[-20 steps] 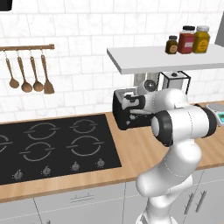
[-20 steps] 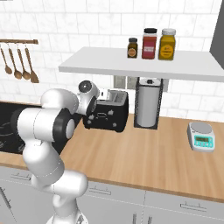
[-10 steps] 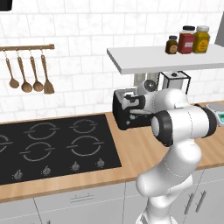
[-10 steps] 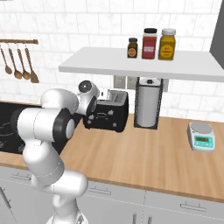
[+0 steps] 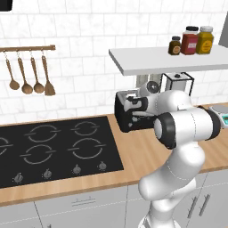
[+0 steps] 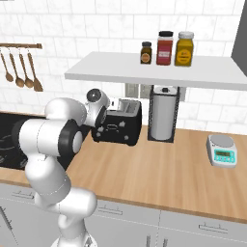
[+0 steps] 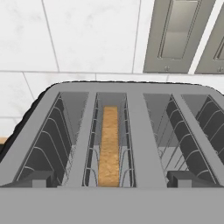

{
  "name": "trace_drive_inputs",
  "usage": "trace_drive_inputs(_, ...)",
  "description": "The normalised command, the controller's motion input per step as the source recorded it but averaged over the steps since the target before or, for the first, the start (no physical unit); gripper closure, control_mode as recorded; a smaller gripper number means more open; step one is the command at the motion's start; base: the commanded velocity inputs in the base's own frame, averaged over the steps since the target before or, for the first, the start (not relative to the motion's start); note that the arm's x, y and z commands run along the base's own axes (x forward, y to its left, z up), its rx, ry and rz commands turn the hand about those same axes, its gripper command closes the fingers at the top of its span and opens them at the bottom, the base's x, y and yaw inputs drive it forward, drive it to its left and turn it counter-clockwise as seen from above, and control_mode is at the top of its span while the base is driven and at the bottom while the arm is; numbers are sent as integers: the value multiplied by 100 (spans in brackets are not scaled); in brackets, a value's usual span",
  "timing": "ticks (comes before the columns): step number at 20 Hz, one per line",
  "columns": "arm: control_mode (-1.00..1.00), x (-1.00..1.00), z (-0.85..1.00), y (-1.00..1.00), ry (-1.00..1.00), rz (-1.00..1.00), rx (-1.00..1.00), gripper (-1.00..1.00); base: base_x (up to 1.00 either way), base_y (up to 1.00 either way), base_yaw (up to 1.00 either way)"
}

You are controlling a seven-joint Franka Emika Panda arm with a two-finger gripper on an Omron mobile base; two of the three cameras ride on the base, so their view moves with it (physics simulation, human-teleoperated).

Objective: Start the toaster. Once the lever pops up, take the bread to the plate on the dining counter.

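Black and boxy, the toaster [image 5: 129, 116] stands at the far side of the wooden table [image 6: 159, 169], against the white tiled wall, just left of a tall paper-towel holder [image 6: 163, 116] and under a white shelf [image 6: 154, 72]. The bread [image 7: 108, 146] sits upright and sunk deep in the toaster's second slot from the left, only its tan top edge showing between the wire guides; the other three slots have nothing in them. Two grey outlet plates [image 7: 175, 35] are on the wall just behind the toaster.

The white arm reaches to the toaster, and the hand [image 6: 102, 120] is right at its near-left end, at about the height of its top. The hand's jaws stand spread fully wide and hold nothing; whether they touch the toaster's casing I cannot tell.

Three jars [image 6: 165, 47] stand in a row on the shelf. A small kitchen scale [image 6: 222, 150] lies on the table well to the right. A black cooktop [image 5: 53, 149] is set into the table left of the toaster, and wooden utensils [image 5: 27, 73] hang from a rail above it.
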Motion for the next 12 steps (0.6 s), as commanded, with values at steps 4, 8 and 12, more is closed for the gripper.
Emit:
trace_drive_inputs(4, -100, 0, 0, 0, 0, 0, 0, -100, 0, 0, 0)
trace_drive_inputs(8, -100, 0, 0, 0, 0, 0, 0, -100, 0, 0, 0)
trace_drive_inputs(12, -100, 0, 0, 0, 0, 0, 0, -100, 0, 0, 0)
